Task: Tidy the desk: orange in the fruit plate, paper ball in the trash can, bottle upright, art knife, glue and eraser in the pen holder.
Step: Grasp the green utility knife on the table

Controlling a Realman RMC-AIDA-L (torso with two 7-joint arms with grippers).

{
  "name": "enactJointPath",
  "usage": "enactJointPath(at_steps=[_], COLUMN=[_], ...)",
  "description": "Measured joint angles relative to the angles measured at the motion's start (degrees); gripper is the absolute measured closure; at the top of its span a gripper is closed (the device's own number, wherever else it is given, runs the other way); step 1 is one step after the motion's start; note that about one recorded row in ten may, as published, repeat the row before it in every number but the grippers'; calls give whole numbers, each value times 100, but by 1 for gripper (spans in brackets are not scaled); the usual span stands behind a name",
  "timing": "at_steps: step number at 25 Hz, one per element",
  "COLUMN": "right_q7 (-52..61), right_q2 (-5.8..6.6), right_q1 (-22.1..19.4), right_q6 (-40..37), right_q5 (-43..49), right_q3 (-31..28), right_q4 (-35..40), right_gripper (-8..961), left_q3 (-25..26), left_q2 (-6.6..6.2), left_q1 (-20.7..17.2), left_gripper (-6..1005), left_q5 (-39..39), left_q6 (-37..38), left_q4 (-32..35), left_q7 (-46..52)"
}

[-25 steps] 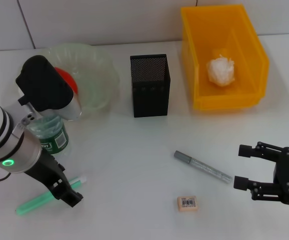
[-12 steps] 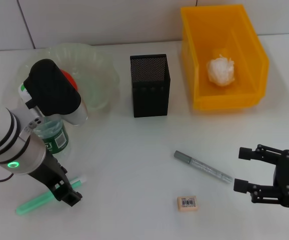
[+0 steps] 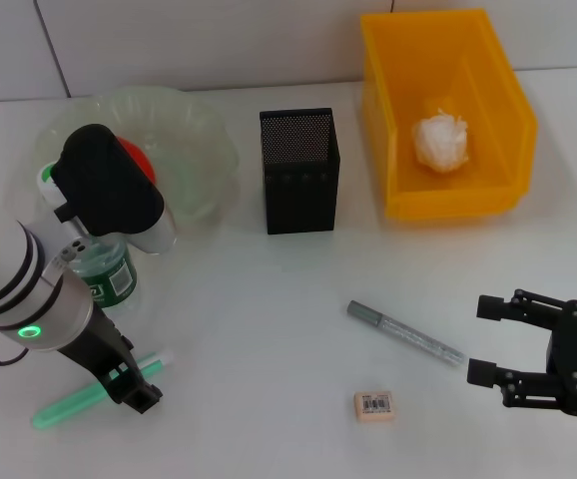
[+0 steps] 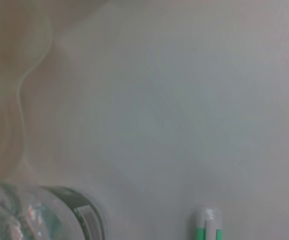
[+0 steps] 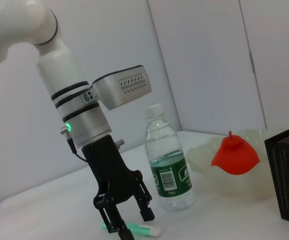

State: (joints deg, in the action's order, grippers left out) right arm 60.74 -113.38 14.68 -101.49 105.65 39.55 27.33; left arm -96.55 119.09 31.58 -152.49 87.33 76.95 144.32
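Note:
A green glue stick [image 3: 67,406] lies on the white desk at the front left. My left gripper [image 3: 134,391] stands open over its capped end, and in the right wrist view its fingers [image 5: 145,212] straddle the glue stick [image 5: 140,230]. The bottle [image 3: 106,271] stands upright just behind it, partly hidden by my left wrist. An orange [image 3: 135,156] sits in the clear fruit plate [image 3: 199,140]. The paper ball [image 3: 440,141] lies in the yellow trash can [image 3: 513,110]. The grey art knife [image 3: 404,332] and the eraser [image 3: 374,404] lie on the desk, left of my open right gripper [image 3: 482,338].
The black mesh pen holder [image 3: 298,170] stands at the middle back, between the plate and the trash can. The left wrist view shows the bottle [image 4: 39,215], the glue stick's white tip [image 4: 208,222] and bare desk between them.
My left arm has shifted slightly, the wrist drifting right over the bottle while the gripper stays by the glue stick. The right gripper has barely moved.

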Motion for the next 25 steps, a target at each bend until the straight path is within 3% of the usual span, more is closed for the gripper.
enactJointPath(at_steps=[13,25], right_q7=[-1,-1], right_q2=[0,-2], right_q1=[-1,-1], right_q6=[-20,-16], right_q5=[0,0], right_q3=[0,0], right_q4=[1,1], right_gripper=[114,114], left_q3=[-31,-39], left_q2=[0,0], left_q1=[7,45], left_gripper=[387,399], left_q5=[-9,-31], left_q6=[-8,-5], left_q4=[-6,-57], left_q7=[-1,9])
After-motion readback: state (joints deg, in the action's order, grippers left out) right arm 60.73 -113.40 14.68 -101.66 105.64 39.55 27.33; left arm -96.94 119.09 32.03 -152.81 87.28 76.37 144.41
